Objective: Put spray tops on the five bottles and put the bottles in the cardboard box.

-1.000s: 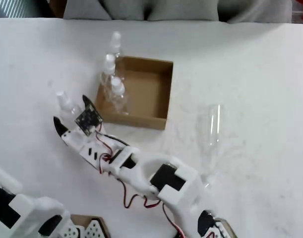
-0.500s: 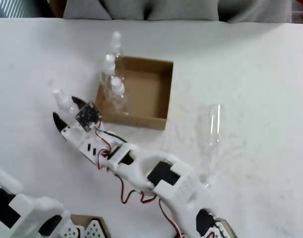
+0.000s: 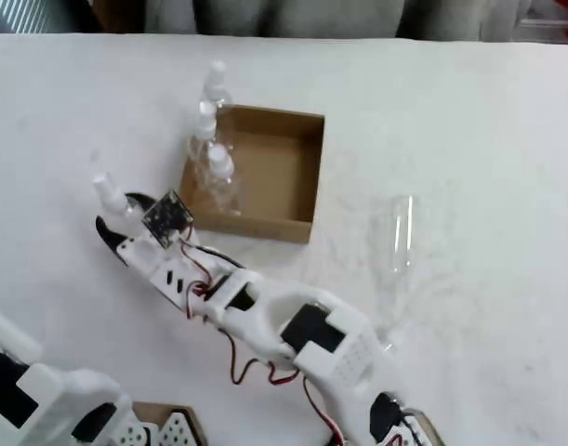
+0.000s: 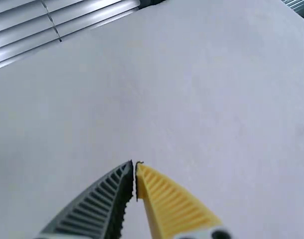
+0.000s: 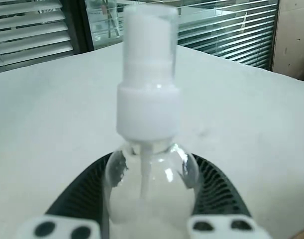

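Advances right claw [image 3: 116, 212] since second ago, narrows jaws, now clamps capped spray bottle [image 5: 148, 124] on bench [image 3: 451, 111], 9 o'clock from cardboard box [image 3: 251, 226]. Likely means lift into box next. Holds left claw [image 4: 136, 167] pinched together.

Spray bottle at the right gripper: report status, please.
Right gripper shut on spray bottle beside cardboard box. Left gripper shut, empty. Three capped bottles stand at box's left side.

No legible text or markings
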Motion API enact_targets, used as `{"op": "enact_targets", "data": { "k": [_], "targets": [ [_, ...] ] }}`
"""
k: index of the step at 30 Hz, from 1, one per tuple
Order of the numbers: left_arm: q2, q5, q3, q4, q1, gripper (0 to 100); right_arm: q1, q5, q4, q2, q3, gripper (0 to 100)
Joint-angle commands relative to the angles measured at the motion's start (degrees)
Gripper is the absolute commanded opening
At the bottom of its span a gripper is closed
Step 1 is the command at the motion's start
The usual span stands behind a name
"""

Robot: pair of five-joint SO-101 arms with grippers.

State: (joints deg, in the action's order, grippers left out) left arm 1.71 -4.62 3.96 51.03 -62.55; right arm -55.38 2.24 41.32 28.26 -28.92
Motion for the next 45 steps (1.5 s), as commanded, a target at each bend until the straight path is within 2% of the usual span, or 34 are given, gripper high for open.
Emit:
{"op": "enact_targets", "data": {
  "k": [1,6,15,25,28,34,39,45],
  "targets": [
    [0.9,-0.6,-0.7,-0.3,1.0,2,0.4,-0.5,0.9,-8.9,-1.7,2.4],
    [1.0,-0.6,0.6,0.4,2.1,2,0.4,-0.5,0.8,-20.5,-8.1,1.6],
    [1.3,-0.6,5.2,0.5,9.3,2,1.9,-0.6,0.0,-45.0,-19.8,1.6],
    [19.6,-2.5,17.8,0.0,24.2,2,18.2,-0.2,-18.9,-70.3,-21.1,1.6],
    [25.5,-3.0,24.1,-2.2,28.8,2,23.7,-0.1,-22.3,-73.1,-21.1,1.6],
    [37.1,-3.0,41.8,-11.9,35.5,2,31.2,-0.1,-25.4,-73.5,-24.4,1.6],
    [48.6,-3.1,56.4,-17.4,40.6,2,32.0,-0.1,-25.4,-73.5,-28.2,1.6],
    [60.1,-3.1,67.3,-17.4,43.2,2,32.0,-0.1,-21.6,-64.3,-26.9,1.6]
  ]
}}
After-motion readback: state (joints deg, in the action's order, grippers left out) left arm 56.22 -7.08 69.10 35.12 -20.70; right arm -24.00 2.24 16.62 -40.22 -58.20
